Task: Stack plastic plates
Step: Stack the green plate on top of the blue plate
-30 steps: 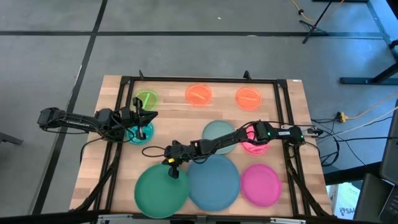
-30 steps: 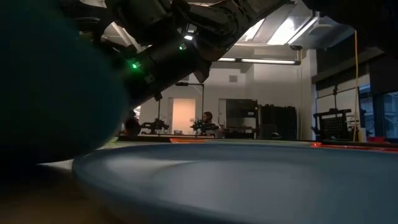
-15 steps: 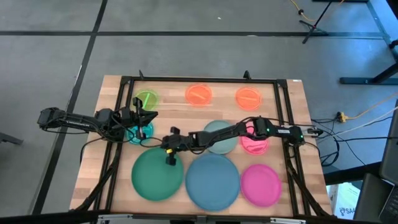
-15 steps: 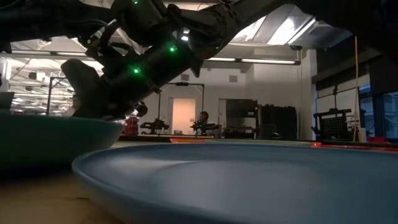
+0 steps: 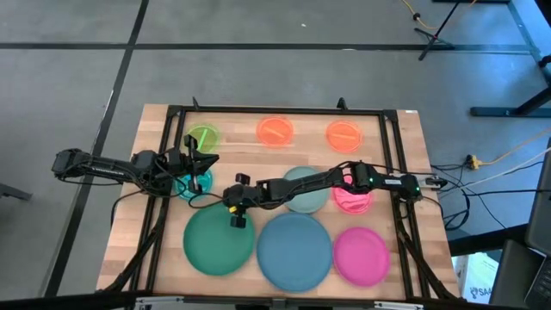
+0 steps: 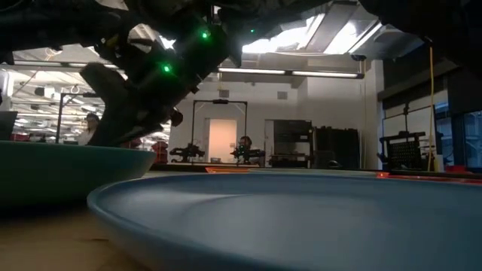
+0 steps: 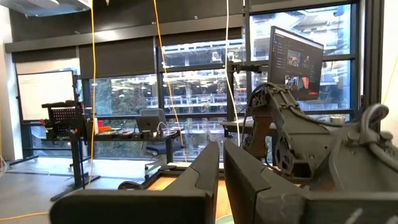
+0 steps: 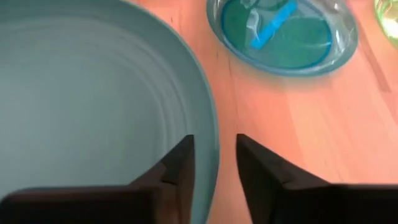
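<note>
The right gripper [image 5: 235, 213] is seen with its fingers [image 8: 179, 163] slightly parted astride the rim of the large green plate [image 5: 219, 244], the teal small plate [image 8: 283, 31] lying just beyond them on the table [image 5: 392, 146]. The left gripper [image 5: 196, 164] is held over that small plate, fingers [image 7: 205, 165] nearly closed, empty. Legible writing is visible on the white box beside the table.

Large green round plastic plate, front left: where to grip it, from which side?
Grip the large green round plastic plate by its raised far rim. It lies flat, so only the edge gives purchase. Come from above at the rim's far side, where the right tool already straddles it, one finger inside and one outside.
</note>
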Motion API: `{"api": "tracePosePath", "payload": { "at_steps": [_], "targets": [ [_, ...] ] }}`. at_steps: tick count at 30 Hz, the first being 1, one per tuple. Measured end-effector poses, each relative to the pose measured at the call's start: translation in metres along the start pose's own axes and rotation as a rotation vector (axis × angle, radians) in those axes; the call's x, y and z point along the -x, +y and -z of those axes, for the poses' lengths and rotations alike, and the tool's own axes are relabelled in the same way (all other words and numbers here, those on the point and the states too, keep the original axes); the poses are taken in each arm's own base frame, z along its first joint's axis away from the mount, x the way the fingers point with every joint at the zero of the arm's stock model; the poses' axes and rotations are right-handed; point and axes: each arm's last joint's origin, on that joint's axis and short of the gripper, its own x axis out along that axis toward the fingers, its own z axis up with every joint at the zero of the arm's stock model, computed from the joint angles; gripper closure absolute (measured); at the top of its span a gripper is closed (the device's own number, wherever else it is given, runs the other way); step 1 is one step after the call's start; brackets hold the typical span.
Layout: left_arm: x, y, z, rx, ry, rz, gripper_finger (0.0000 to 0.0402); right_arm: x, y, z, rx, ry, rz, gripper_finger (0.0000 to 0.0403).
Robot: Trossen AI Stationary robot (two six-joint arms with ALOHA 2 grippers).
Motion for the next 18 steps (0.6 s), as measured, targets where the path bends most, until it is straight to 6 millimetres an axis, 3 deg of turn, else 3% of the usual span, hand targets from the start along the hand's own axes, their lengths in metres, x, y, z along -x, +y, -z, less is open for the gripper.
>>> {"api": "tracePosePath", "payload": {
  "at_steps": [5,10,14,18],
  "targets": [
    [0.0,0.0,0.0,0.0,0.001,0.0,0.0383,-0.007,0.001,0.009,-0.027,0.029,-0.012,0.0244],
    [0.0,0.0,0.001,-0.002,0.008,-0.005,0.0383,-0.012,0.002,0.02,-0.028,0.052,-0.049,0.0236],
    [0.0,0.0,0.001,-0.002,0.008,-0.008,0.0383,-0.012,0.002,0.02,-0.028,0.061,-0.063,0.0244],
    [0.0,0.0,0.001,-0.003,0.012,-0.008,0.0383,-0.015,0.003,0.023,-0.027,0.067,-0.074,0.0283]
  ]
}}
